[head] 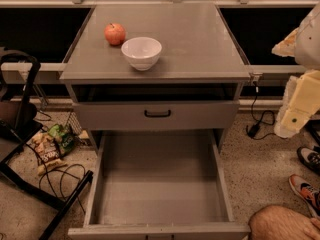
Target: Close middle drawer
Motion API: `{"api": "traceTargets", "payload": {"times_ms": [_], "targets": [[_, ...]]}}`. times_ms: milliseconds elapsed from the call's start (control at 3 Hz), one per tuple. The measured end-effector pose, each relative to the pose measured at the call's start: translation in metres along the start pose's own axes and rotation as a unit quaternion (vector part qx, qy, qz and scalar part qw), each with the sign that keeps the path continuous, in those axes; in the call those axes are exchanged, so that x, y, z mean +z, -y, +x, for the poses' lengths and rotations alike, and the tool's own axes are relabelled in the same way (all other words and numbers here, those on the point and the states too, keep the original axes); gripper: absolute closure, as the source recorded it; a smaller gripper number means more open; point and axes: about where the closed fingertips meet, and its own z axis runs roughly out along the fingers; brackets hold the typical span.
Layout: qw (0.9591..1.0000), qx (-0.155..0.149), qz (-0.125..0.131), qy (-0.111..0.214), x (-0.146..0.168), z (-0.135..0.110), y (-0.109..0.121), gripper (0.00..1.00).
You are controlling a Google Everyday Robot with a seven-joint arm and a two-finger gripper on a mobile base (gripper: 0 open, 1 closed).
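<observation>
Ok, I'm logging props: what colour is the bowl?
White: the bowl shows best in the camera view. The gripper is at the right edge.

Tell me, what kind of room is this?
Probably a robot test lab: a grey metal cabinet with its middle drawer pulled open, loose cables on the speckled floor, and the robot's gripper at the right edge.

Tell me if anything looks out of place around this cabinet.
Yes. The middle drawer is pulled far out, its tray empty. Snack bags lie on the floor left of the cabinet among loose cables. The end effector hangs at the right edge, apart from the drawer.
</observation>
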Motion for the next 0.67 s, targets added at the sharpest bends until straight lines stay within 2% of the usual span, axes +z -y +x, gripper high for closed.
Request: {"api": "traceTargets", "payload": {"times_ms": [667], "targets": [[1.0, -0.001, 0.002, -0.009, 0.0057, -0.0004, 0.0002, 0.0]]}}
